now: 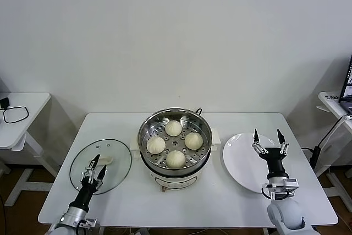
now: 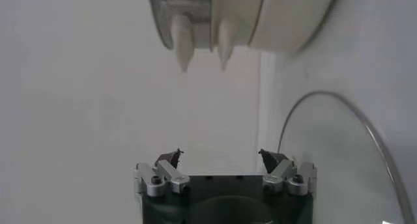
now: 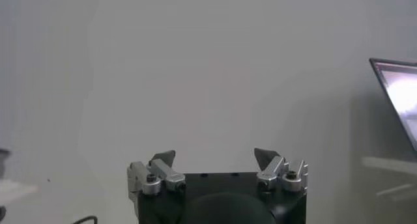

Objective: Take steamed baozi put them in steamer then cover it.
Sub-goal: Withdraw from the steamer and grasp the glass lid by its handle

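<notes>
Four off-white steamed baozi (image 1: 174, 128) (image 1: 193, 140) (image 1: 156, 145) (image 1: 175, 158) sit in the shiny steamer (image 1: 147, 130) at the table's centre. The steamer stands uncovered on its cream pot base (image 2: 287, 17). The clear glass lid (image 1: 118, 158) with a white handle (image 1: 105, 160) lies flat on the table to the steamer's left. My left gripper (image 1: 97, 165) is open and empty just above the lid's near part; it also shows in the left wrist view (image 2: 219, 155), beside the lid's rim (image 2: 339, 147). My right gripper (image 1: 267, 134) is open and empty, pointing up over the white plate; the right wrist view (image 3: 214, 155) faces the wall.
A bare white plate (image 1: 242, 163) lies right of the steamer. The white table (image 1: 220, 199) has free room along its front edge. A side table with a black cable (image 1: 15, 114) stands far left, and a laptop (image 3: 397, 95) far right.
</notes>
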{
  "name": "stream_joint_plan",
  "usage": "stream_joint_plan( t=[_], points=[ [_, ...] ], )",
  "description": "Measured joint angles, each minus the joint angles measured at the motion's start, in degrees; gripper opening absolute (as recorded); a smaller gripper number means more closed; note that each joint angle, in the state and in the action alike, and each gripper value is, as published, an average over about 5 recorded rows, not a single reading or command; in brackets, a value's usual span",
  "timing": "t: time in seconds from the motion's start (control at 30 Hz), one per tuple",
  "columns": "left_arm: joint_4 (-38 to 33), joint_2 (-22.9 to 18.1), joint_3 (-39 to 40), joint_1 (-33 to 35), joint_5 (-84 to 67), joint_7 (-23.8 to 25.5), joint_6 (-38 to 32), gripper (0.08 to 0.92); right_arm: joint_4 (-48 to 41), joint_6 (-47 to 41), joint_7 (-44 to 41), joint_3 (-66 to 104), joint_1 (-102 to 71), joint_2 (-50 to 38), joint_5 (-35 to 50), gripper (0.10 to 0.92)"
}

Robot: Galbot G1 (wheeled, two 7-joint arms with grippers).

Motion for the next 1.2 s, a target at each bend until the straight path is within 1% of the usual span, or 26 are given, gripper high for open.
stream_joint_plan(
  t=[0.53, 1.13, 1.2],
  points=[
    [7.0, -0.34, 0.94, -7.04, 2.58, 1.57, 5.69, 0.823, -0.72, 0.23, -0.35, 0.95, -1.31, 1.34, -1.18, 0.823],
    [8.79, -1.82, 2.15, -10.72, 2.25, 3.75, 9.01, 0.822, -0.4, 0.34, -0.44, 1.65, -1.97, 1.2, -1.69, 0.823],
    [9.08, -1.83, 2.2, -11.06, 2.19, 4.13, 9.28, 0.798, -0.36, 0.36, -0.44, 1.67, -1.96, 1.26, -1.71, 0.823]
  ],
)
